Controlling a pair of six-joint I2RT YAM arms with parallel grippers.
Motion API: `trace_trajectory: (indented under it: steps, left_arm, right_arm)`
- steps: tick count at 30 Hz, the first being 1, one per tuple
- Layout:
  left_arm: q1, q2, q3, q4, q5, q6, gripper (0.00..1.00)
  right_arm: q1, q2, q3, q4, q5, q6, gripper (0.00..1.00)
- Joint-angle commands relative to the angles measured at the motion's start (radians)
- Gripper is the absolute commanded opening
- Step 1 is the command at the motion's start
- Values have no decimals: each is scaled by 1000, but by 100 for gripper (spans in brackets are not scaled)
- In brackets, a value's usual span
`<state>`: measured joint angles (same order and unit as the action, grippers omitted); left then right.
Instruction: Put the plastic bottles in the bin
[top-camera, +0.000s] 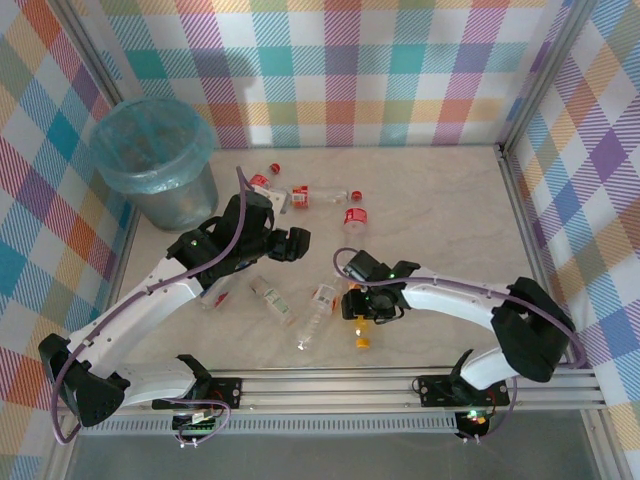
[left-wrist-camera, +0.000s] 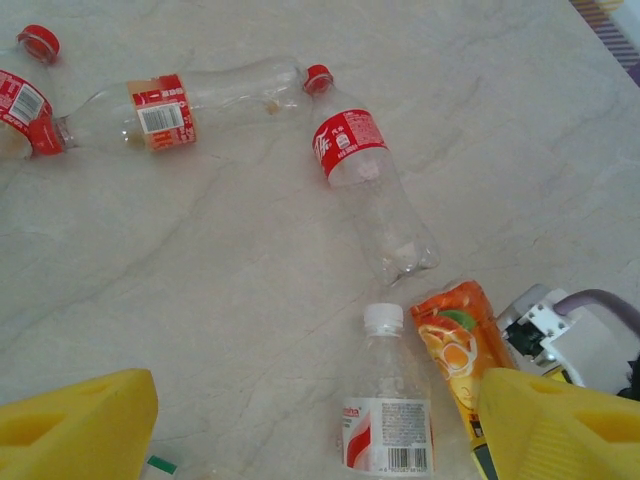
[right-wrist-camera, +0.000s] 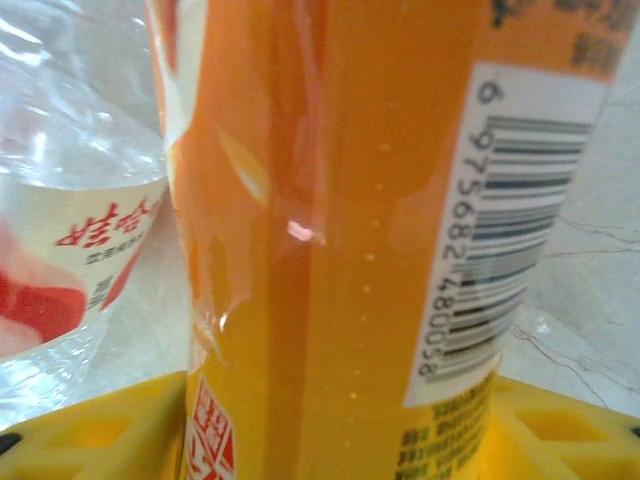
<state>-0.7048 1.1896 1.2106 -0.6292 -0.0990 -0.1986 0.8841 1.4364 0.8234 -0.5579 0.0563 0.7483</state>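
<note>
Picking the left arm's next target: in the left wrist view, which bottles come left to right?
Red-capped bottle at the left edge → clear bottle lying sideways → diagonal red-label bottle → orange bottle.

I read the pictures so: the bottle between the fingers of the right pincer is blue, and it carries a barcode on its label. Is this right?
Not quite. The bottle between the fingers of the right pincer is orange, not blue; the right wrist view shows it plainly. It does carry a barcode on its label.
</note>
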Motion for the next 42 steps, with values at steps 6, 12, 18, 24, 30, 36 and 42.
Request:
trace_trajectory:
  steps: [6, 12, 18, 24, 30, 36, 42]
  left_arm:
    - [-11, 14, 86, 3, -15, -22, 84]
    - [-11, 23, 134, 24, 82, -30, 85]
    - [-11, 83, 225, 50, 291, -26, 87]
    - [-11, 162, 271, 124, 478, -68, 88]
    - [-11, 191, 241, 139, 520, -84, 88]
    - [-13, 203, 177, 210, 604, -150, 86]
    - [-12, 203, 167, 223, 567, -154, 74]
  right_arm:
    - [-4, -176, -59, -30, 84, 11, 58]
    - [-5, -315, -49, -28, 133, -45, 57]
    - [-5, -448, 15, 78, 160, -225, 57]
    - [-5, -466, 89, 175, 97, -338, 60]
    - [-4, -455, 117, 222, 0, -314, 59]
    - [-2, -435, 103, 292, -89, -272, 58]
    - [7, -402, 103, 309, -126, -235, 57]
